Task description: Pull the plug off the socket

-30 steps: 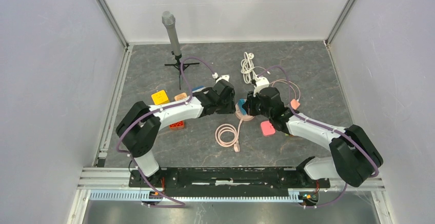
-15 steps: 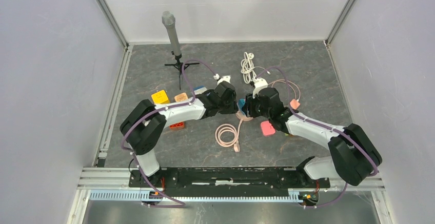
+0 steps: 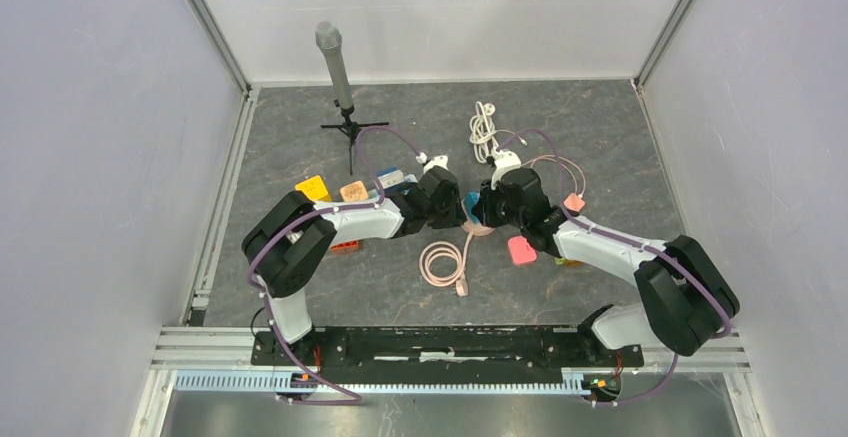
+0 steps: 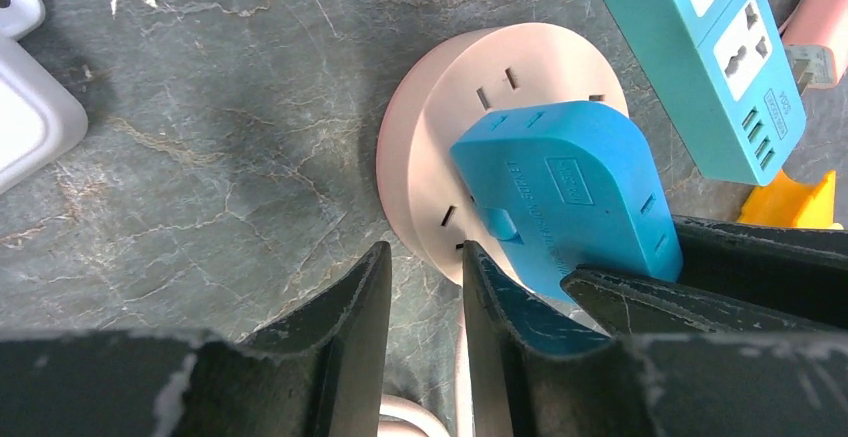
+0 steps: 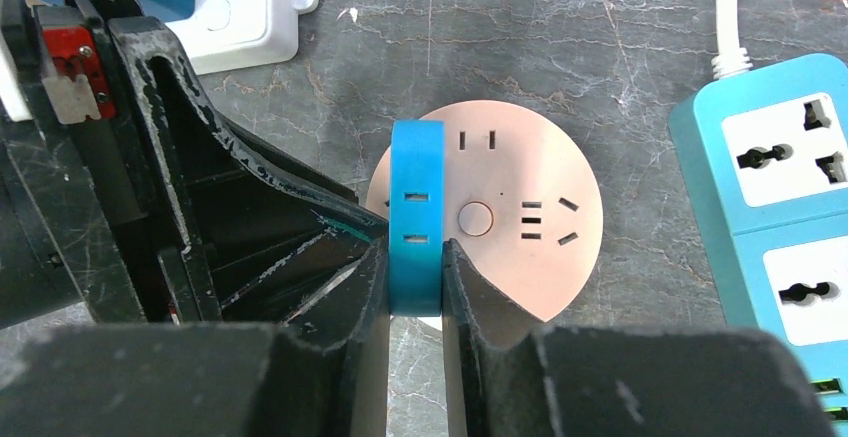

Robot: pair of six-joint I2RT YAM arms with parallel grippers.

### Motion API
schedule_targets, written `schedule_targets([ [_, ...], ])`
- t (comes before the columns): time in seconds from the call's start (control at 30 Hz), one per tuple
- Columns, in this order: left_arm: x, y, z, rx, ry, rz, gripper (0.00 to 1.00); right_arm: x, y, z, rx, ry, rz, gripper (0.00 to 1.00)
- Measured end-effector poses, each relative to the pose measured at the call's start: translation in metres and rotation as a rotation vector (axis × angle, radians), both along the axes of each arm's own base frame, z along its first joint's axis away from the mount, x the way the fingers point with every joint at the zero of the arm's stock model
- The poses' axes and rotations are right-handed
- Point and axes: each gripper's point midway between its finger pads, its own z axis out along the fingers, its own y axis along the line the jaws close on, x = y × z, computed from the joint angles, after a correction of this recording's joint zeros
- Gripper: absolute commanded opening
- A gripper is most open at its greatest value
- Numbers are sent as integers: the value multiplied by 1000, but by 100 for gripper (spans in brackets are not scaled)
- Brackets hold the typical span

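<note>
A round pink socket [image 5: 520, 217] lies flat on the grey table, with a blue plug [image 5: 416, 207] standing in it. My right gripper [image 5: 415, 257] is shut on the plug's two flat sides. From the left wrist view the blue plug [image 4: 570, 187] covers the right part of the pink socket [image 4: 450, 117]. My left gripper [image 4: 425, 257] sits low at the socket's near edge with a narrow gap between its fingers and table, pink cable and the socket's rim showing in it. One finger lies over the socket's rim. From above, the two grippers meet at the socket [image 3: 478, 225] in mid-table.
A teal power strip [image 5: 770, 217] lies just right of the socket. A white wall socket [image 5: 250, 17] sits behind my left gripper. A coiled pink cable [image 3: 443, 260], a pink block [image 3: 522, 250], a white cable [image 3: 484, 129], a yellow block [image 3: 311, 189] and a microphone stand [image 3: 335, 67] surround the area.
My left arm has moved down, bringing its gripper closer against the socket. My right gripper has stayed on the blue plug, shifting only slightly.
</note>
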Motion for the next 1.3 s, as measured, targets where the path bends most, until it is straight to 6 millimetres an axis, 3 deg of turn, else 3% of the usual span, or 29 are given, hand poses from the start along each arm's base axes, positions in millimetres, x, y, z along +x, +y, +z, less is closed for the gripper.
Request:
schedule_targets([
  [0.1,0,-1,0,-11,-4,-3,38,0,0,0,3,3,-2,11],
  [0.2,0,-2,0,-13,-3,0,33,0,0,0,4,4,-4,34],
  [0.33,0,-3,0,-19,-1,2,31,1,0,-2,-1,4,-1,41],
  [0.5,0,-3,0,-18,-1,2,30,2,1,-6,-13,9,6,34],
  [0.8,0,-2,1,-7,12,2,29,7,2,-7,-16,6,10,0],
  [1.3,3,-7,-1,-7,20,4,27,7,0,-6,63,50,52,0],
])
